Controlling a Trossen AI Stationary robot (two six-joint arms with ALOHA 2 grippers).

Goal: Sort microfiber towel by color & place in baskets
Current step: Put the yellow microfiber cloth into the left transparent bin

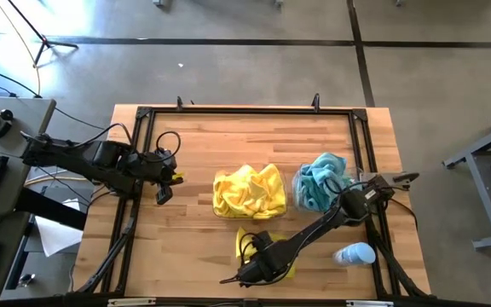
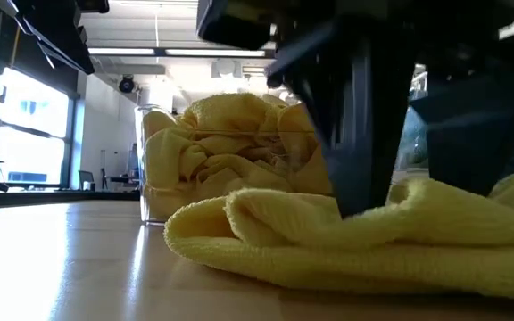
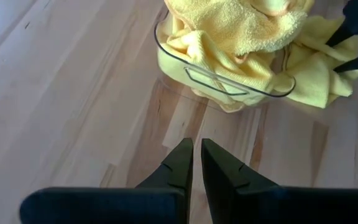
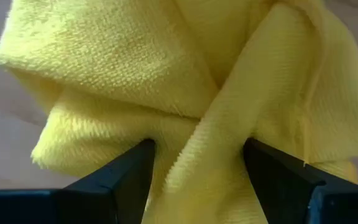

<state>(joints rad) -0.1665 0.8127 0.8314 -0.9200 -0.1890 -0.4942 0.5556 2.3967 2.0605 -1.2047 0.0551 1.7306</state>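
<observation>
1. Yellow cloth is what matters now: one loose yellow microfiber towel (image 1: 247,246) lies crumpled on the wooden desk (image 1: 194,153) at its front edge, and our right end effector (image 1: 250,271) is down on it.
2. In the right wrist view the two fingers (image 4: 126,171) stand apart with a raised fold of the towel (image 4: 216,143) between them; they straddle it but we judge they have not yet pinched it.
3. From this towel the yellow basket (image 1: 249,191), already heaped with yellow towels, lies just behind, toward the far side of the desk. That short carry is what the coming move turns on.
4. The towel has no clear long axis; it is a bunched heap, spreading mostly sideways in the low view.
5. The right arm is plainly the nearer one. Our left end effector (image 1: 162,193) waits well off to the left with its fingers nearly together, holding nothing.
6. The teal basket (image 1: 318,183) sits just right of the yellow one, under the right arm's reach.
7. A white and light-blue bottle (image 1: 354,254) lies near the right front corner, clear of the path.
8. The yellow heap rises above its rim, so we expect the towel needs lifting over it.
</observation>
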